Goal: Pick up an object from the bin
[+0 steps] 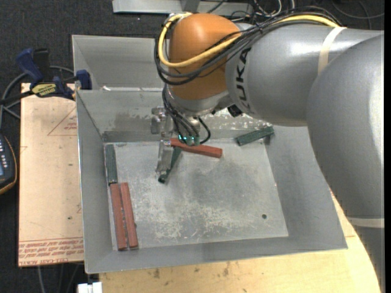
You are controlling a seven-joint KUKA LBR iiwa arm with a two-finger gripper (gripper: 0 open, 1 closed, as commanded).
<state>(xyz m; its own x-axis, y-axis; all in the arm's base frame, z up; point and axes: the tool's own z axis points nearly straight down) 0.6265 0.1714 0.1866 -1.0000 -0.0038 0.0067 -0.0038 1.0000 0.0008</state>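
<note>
Grey metal bin (pixel 214 249). Gripper (pixel 165 173) low at bin's mid-back, open or closed, honestly can't tell. Two red-brown flat bars (pixel 123 215) along bin's left wall. Flat red stick (pixel 201 150) touching gripper, mid-back. Dark green strip (pixel 255 137) at bin's back right.

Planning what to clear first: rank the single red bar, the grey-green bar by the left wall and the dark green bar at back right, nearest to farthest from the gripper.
1. The single red bar, just right of the gripper.
2. The grey-green bar, along the left wall.
3. The dark green bar, at back right, farthest.
</note>
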